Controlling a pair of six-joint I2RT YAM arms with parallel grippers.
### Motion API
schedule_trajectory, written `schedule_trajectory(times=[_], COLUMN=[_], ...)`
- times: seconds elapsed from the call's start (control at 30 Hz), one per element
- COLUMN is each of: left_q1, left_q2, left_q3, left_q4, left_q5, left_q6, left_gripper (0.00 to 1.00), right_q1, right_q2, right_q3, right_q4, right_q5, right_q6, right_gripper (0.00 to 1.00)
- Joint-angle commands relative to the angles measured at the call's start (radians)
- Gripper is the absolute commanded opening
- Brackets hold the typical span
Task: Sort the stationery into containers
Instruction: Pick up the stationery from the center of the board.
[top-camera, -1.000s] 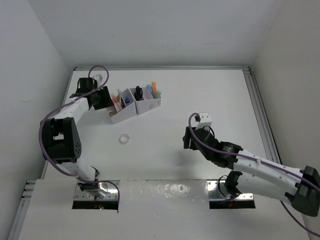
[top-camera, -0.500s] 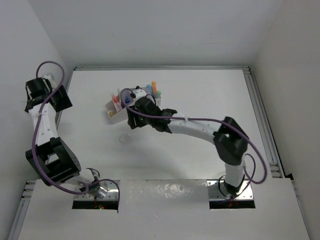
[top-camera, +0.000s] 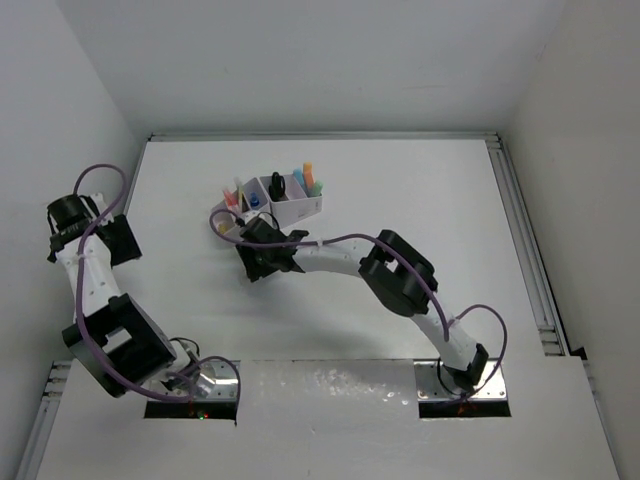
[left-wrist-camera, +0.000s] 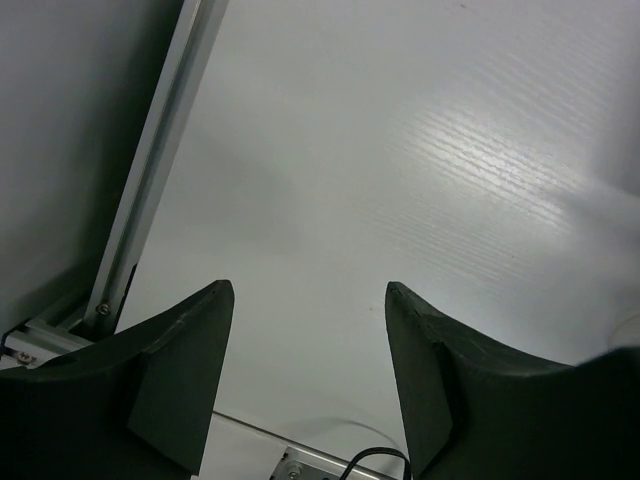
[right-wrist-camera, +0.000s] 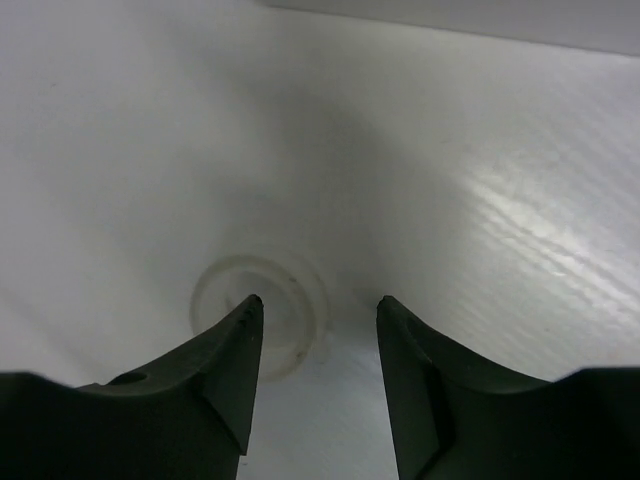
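Observation:
The clear tape ring (right-wrist-camera: 262, 312) lies flat on the white table, and only the right wrist view shows more than its edge. My right gripper (right-wrist-camera: 318, 305) is open just above it, the left finger over the ring and the right finger beside it. In the top view the right gripper (top-camera: 256, 264) covers the ring's spot, just in front of the pale organiser (top-camera: 296, 210). The organiser holds pastel pens (top-camera: 308, 175), black-handled scissors (top-camera: 277, 185) and a blue-capped bottle (top-camera: 254, 200). My left gripper (left-wrist-camera: 310, 300) is open and empty over bare table at the far left (top-camera: 118, 240).
A metal rail (left-wrist-camera: 150, 190) runs along the table's left edge beside the left gripper. Another rail (top-camera: 520, 230) borders the right edge. White walls enclose the table. The right arm stretches across the middle of the table.
The right gripper has moved left across the table and down, over the tape ring's spot. The left arm has swung nearer along the left edge.

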Motion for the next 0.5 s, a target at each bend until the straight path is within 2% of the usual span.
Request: schedule_trajectory(times=[0.0, 0.17, 0.27, 0.3, 0.33, 0.47], left_q1=[0.025, 0.026, 0.031, 0.035, 0.037, 0.045], left_q2=[-0.02, 0.02, 0.04, 0.044, 0.049, 0.063], left_q3=[0.004, 0.044, 0.057, 0.06, 0.061, 0.07], left_q4=[0.013, 0.017, 0.023, 0.025, 0.033, 0.057], left_q5=[0.016, 0.045, 0.057, 0.06, 0.068, 0.105], left_q6=[0.026, 0.026, 0.035, 0.036, 0.036, 0.024], left_gripper=[0.6, 0.6, 0.6, 0.6, 0.6, 0.6], right_q1=[0.025, 0.037, 0.038, 0.038, 0.04, 0.045], right_q2=[-0.035, -0.031, -0.024, -0.026, -0.031, -0.135], right_q3=[-0.024, -0.061, -0.067, -0.064, -0.064, -0.081], right_q4=[0.034, 0.042, 0.03, 0.022, 0.002, -0.007], right_q5=[-0.009, 0.013, 0.047, 0.083, 0.105, 0.191], right_q6=[0.011, 0.044, 0.064, 0.066, 0.063, -0.014], right_gripper=[0.48, 0.4, 0.19, 0.06, 0.0, 0.0])
